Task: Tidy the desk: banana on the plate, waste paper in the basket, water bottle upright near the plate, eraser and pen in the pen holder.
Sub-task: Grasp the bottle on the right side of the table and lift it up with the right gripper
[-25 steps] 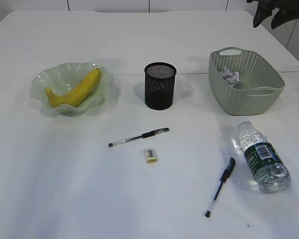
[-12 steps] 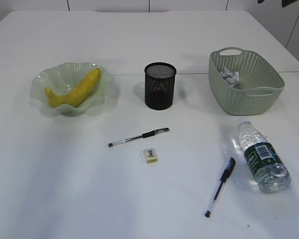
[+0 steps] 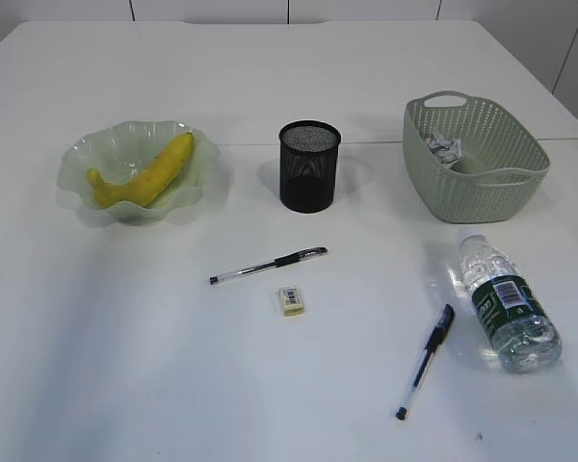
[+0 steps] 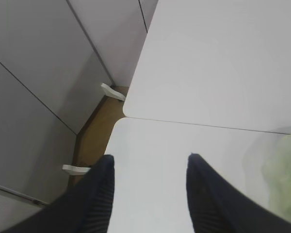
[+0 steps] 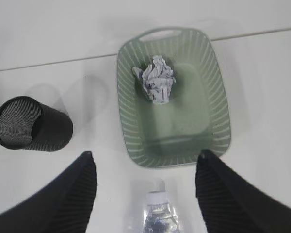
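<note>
Left of the holder (image 3: 309,166), the banana (image 3: 146,173) lies on the plate (image 3: 77,159); before the holder lie a pen (image 3: 268,265) and eraser (image 3: 291,300), untouched. To its right, the paper (image 3: 444,146) sits in the basket (image 3: 482,188), and the right arm has just left the exterior view, claw (image 5: 144,171) spread empty; a second pen (image 3: 425,360) and the toppled bottle (image 3: 506,303) remain. The left claw (image 4: 150,162) hangs parted, empty.

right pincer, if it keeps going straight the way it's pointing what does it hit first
Probably the basket, just beyond the lying water bottle, whose cap sits between the open right pincer fingers. Depth is unclear from the wrist view.
</note>
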